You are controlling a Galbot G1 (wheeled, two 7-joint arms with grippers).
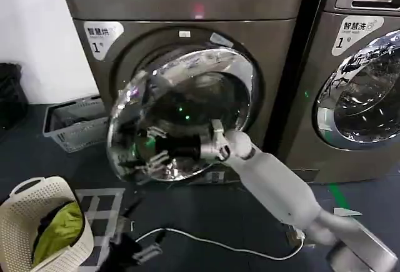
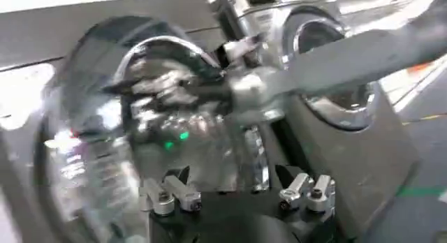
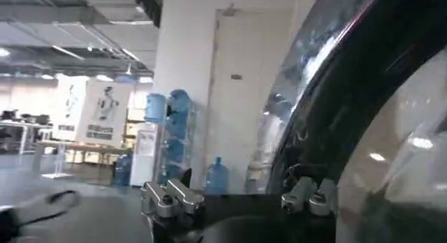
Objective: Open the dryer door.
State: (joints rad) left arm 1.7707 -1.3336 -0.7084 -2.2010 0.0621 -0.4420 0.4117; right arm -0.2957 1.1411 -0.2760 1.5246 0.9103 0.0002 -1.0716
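The dryer door [image 1: 181, 115], a chrome ring around dark glass, stands partly swung out from the grey dryer [image 1: 187, 9]. My right arm reaches across it from the right. The right gripper [image 1: 151, 151] sits low against the glass near the door's left rim, fingers spread and holding nothing. In the right wrist view the right gripper [image 3: 236, 185] is open, with the door's curved rim [image 3: 328, 105] beside one finger. The left gripper [image 2: 234, 180] is open and empty, hanging low in front of the dryer and facing the door [image 2: 140, 119] and the right arm [image 2: 349, 56].
A second machine [image 1: 362, 78] stands to the right. A grey crate [image 1: 75, 122] lies on the floor at the left. A white laundry basket [image 1: 25, 200] with green clothes sits at the near left. A white cable [image 1: 212, 244] crosses the dark floor. Water bottles [image 3: 171, 133] stand beyond.
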